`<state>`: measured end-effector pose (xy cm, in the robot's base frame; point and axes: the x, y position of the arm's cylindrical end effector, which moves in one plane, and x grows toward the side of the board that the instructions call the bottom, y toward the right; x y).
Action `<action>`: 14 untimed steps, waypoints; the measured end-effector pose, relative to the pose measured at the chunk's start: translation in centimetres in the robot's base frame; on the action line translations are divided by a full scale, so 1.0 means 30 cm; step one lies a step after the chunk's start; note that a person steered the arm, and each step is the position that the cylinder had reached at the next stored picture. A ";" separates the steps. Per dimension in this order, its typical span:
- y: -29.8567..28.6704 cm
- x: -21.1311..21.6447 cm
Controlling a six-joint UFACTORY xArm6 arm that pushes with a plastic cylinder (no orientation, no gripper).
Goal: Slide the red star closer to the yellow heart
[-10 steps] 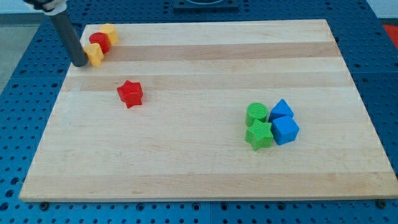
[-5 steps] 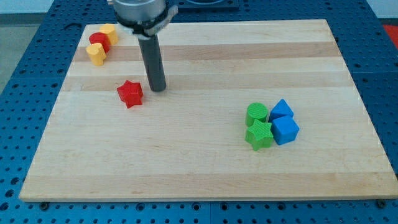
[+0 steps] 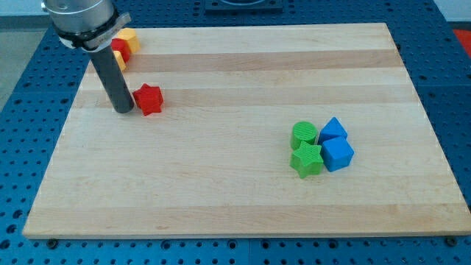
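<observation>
The red star (image 3: 149, 99) lies on the wooden board (image 3: 235, 184) at the upper left. My tip (image 3: 123, 110) stands just left of it, close to or touching its left side. The yellow heart (image 3: 118, 60) is near the top left corner, mostly hidden behind my rod. A red block (image 3: 119, 48) and a second yellow block (image 3: 129, 37) sit right above it.
At the right of the middle sit a green round block (image 3: 303, 135), a green star (image 3: 307, 159), a blue block with a pointed top (image 3: 333, 129) and a blue cube (image 3: 338, 154), all bunched together.
My tip moved from the star's right side to its left side. The red star has shifted slightly up and turned.
</observation>
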<state>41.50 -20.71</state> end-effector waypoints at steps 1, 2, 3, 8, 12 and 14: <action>0.073 0.130; 0.256 0.140; 0.327 0.068; 0.304 -0.010; 0.192 -0.185; 0.065 -0.185</action>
<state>35.94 -18.76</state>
